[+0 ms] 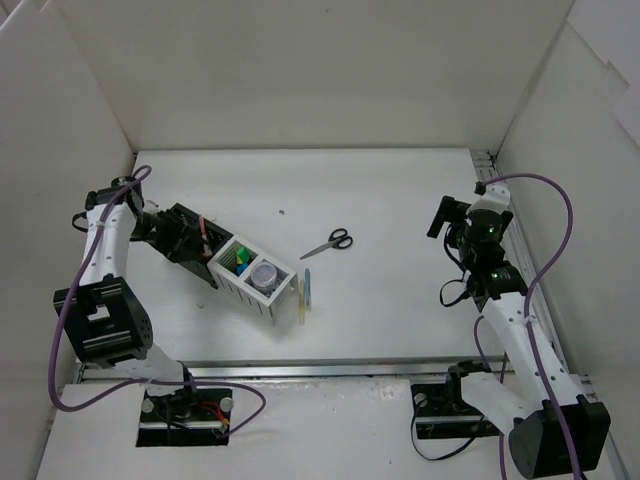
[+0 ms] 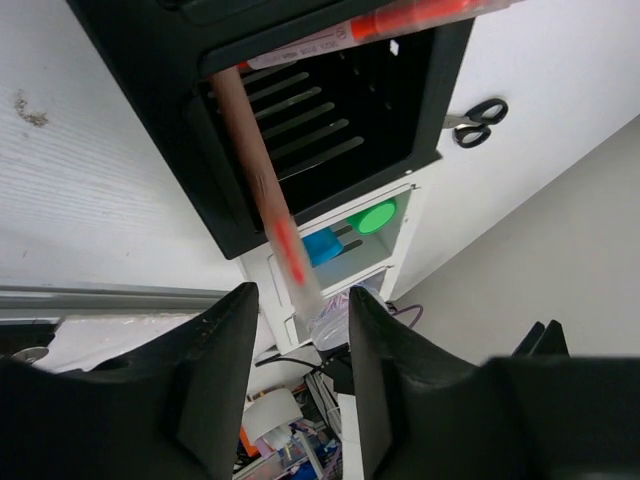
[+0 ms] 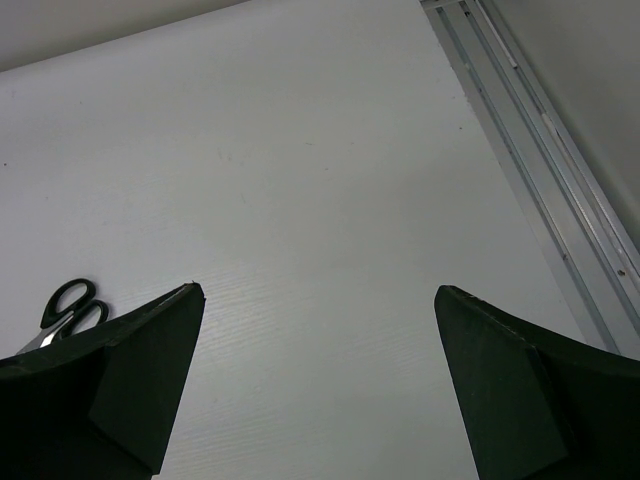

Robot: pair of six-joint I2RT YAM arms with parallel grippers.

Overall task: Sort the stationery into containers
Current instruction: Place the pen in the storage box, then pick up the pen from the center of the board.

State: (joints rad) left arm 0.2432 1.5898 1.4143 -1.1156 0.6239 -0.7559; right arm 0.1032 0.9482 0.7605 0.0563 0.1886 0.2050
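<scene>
The left gripper [image 2: 300,318] is hovering at the mouth of the black mesh compartment [image 2: 150,120] at the left end of the organiser. Its jaws are standing partly apart. A thin reddish-brown pen [image 2: 255,150] is slanting out of the compartment into the gap, and it looks blurred. Neither finger is visibly pressing it, so it appears to be loose, not held. A second orange-red pen [image 2: 400,18] is lying across the top of the same compartment.

In the adjoining white compartments [image 1: 240,292], a green highlighter [image 2: 375,217], a blue highlighter [image 2: 320,247] and a small clear jar [image 1: 265,272] are already sitting.

The step in hand looks like dropping a pen into the black box. The black-handled scissors [image 1: 330,243] are lying on the counter [image 1: 400,190], well apart from the organiser. Two thin pens [image 1: 303,295], one yellow and one blue, are lying just beside its white end.

The right gripper [image 3: 318,300] is hanging above bare counter with its jaws as wide as they go, holding nothing. The next move probably calls for lifting the left arm clear, then approaching a flat-lying item from above.

The orange-red pen's pale label is carrying faint print, too blurred to read. No other writing is showing.
</scene>
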